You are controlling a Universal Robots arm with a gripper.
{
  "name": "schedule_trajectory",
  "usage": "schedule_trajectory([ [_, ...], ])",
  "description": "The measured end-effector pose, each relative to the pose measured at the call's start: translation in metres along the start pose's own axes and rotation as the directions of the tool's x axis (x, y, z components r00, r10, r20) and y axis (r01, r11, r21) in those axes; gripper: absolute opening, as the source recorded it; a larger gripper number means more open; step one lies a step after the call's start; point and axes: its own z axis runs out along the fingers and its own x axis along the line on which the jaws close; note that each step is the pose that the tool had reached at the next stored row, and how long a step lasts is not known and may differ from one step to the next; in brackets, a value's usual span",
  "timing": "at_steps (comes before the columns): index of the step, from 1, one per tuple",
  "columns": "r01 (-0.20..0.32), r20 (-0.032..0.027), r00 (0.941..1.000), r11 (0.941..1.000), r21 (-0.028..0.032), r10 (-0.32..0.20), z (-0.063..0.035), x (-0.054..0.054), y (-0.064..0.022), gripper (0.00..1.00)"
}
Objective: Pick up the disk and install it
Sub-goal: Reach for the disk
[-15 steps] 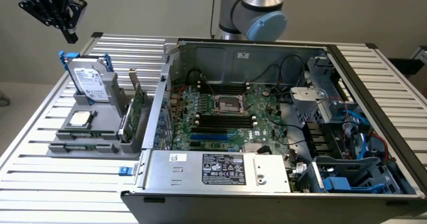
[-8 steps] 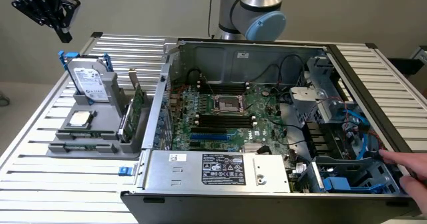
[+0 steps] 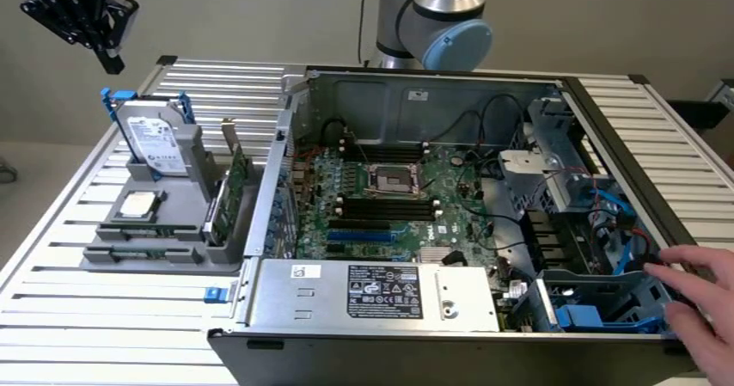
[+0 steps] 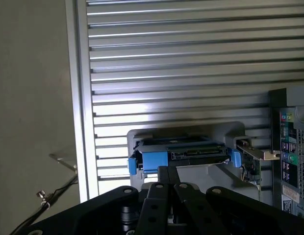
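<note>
The disk [image 3: 155, 142], a silver hard drive with a white label and a blue carrier bracket, stands upright in a grey holder [image 3: 161, 231] at the exterior view's left. In the wrist view I look down on the disk's [image 4: 184, 155] top edge and blue bracket ends. My black gripper [image 3: 110, 62] hangs in the air above and slightly to the exterior view's left of the disk, well clear of it. Its fingers [image 4: 167, 176] meet in the middle, shut on nothing.
The open computer case [image 3: 401, 85] with its motherboard [image 3: 390, 188] fills the middle. A person's hand [image 3: 702, 296] reaches into the drive bay with blue cables at the exterior view's right. The grey holder also carries a small CPU chip [image 3: 139, 204] and a green circuit card [image 3: 235, 188].
</note>
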Motion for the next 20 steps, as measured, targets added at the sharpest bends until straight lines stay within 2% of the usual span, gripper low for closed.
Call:
schedule_trajectory([
  [10,0.0,0.0,1.0,1.0,0.0,0.0,0.0,0.0,0.0,0.11],
  [13,0.0,-0.002,1.0,1.0,0.0001,0.0,-0.0003,-0.0012,0.0001,0.11],
  [14,0.0,-0.0054,1.0,1.0,0.0004,0.0,-0.0009,-0.0023,0.0002,0.11],
  [18,-0.001,-0.0284,0.9996,1.0,0.002,0.001,-0.0039,-0.0069,0.0007,0.11],
  [19,-0.001,-0.0325,0.9995,1.0,0.0024,0.002,-0.004,-0.0072,0.0007,0.11],
  [20,-0.001,-0.0326,0.9995,1.0,0.0024,0.002,-0.004,-0.0072,0.0007,0.11],
])
